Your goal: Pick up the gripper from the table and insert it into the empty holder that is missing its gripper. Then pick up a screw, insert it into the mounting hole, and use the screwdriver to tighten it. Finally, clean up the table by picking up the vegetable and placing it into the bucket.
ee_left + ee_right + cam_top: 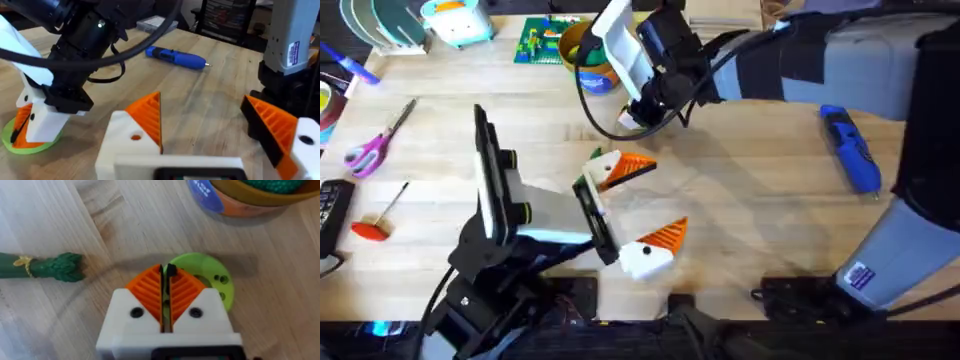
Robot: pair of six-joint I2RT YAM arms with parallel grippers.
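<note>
From overhead, the right arm reaches across from 3 o'clock to the far middle of the surface [740,190]. Its hand [636,120] points down onto a lime ring [628,124]. The bucket [592,58] stands just beyond the ring, at about 11 o'clock from it. The left hand [665,197] sits near the centre and is released, its two orange fingers spread wide and pointing toward 3 o'clock. The screwdriver [850,148] lies well apart at 3 o'clock, untouched. Scissors [375,145] and a red-handled tool [375,225] lie out at 9 o'clock.

In the left wrist view, the left hand [202,107] is open, with bare wood between its orange fingers [150,117]. Beyond it the right hand [22,127] stands with its tips on the ring [17,145]. The screwdriver [175,56] lies farther off on its side, its bit pointing toward the right arm's base.

In the right wrist view, the right hand [165,275] is clenched, its ribbed orange pads [147,287] pressed together. A dark sliver shows at the seam, and I cannot tell what it is. The ring [212,277] lies flat right under the tips. The vegetable [42,266] lies on the wood near the hand, apart from it, leafy end toward the fingers. The bucket [240,202] stands just past the ring with something green inside.
</note>
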